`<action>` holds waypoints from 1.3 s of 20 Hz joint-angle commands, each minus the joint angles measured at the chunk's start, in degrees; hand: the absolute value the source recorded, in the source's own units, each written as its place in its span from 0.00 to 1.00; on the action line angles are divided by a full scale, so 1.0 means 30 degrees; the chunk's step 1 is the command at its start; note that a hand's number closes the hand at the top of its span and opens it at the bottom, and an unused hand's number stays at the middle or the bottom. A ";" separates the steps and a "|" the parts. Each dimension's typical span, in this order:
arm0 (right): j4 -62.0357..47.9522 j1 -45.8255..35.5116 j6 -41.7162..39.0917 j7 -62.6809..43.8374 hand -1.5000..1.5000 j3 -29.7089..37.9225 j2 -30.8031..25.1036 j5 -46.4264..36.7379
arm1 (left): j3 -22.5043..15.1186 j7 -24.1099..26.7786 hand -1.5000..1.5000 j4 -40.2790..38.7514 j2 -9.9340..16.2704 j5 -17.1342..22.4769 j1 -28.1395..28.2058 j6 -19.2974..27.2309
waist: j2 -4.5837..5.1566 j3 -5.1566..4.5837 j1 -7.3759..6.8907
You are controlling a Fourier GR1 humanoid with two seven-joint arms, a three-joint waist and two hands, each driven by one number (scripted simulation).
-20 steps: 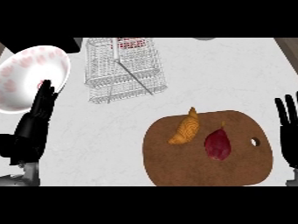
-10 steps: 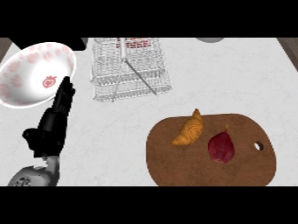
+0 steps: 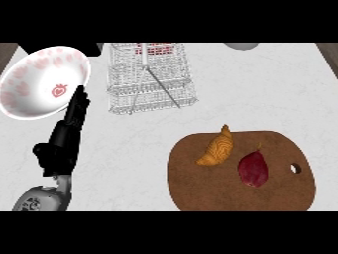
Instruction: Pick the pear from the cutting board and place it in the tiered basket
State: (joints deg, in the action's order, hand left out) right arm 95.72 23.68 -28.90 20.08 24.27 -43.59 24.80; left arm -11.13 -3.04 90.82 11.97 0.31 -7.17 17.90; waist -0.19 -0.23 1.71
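A dark red pear (image 3: 253, 167) with a thin stem lies on the right half of the round brown cutting board (image 3: 200, 191) at the lower right. The white wire tiered basket (image 3: 151, 79) stands at the back centre, apart from the board. My left hand (image 3: 63, 146) is at the left, seen edge-on with straight fingers (image 3: 78, 106) pointing away from me; it is open, holds nothing and is far from the pear. My right hand does not show.
An orange croissant (image 3: 217, 147) lies on the board just left of the pear. A white bowl (image 3: 43, 82) with red markings stands at the back left, right beside my left fingertips. A grey object (image 3: 241, 45) shows at the back edge.
My right hand has dropped out of the view. My left hand has moved to the right, its fingertips now beside the bowl. Pear and croissant have not moved on the board.
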 commanded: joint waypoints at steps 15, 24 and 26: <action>1.1403 -0.0581 0.1774 -1.2559 0.00 -0.1355 0.0853 -0.2924 | -0.0213 0.0084 0.50 -0.1196 -0.1635 -0.1647 -0.0888 0.0206 | 0.0048 0.0064 -0.0426; 1.0511 -0.1342 -0.0423 -1.4385 0.00 -0.2696 0.2368 -0.5627 | -0.0008 -0.0397 0.50 0.0487 -0.1778 -0.1910 0.0040 -0.0282 | 0.0040 0.0076 -0.0522; 1.0005 -0.3067 0.0051 -1.6113 0.00 -0.3771 0.2331 -0.5822 | 0.0363 0.0697 0.50 -0.1523 -0.2137 -0.1530 -0.0752 -0.0731 | 0.0082 0.0067 -0.0586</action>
State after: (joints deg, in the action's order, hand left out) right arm 125.61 18.75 -29.05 -22.43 16.36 -38.38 10.19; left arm -10.01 -3.35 88.78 7.12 -3.97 -9.29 16.25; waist -0.01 -0.01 0.13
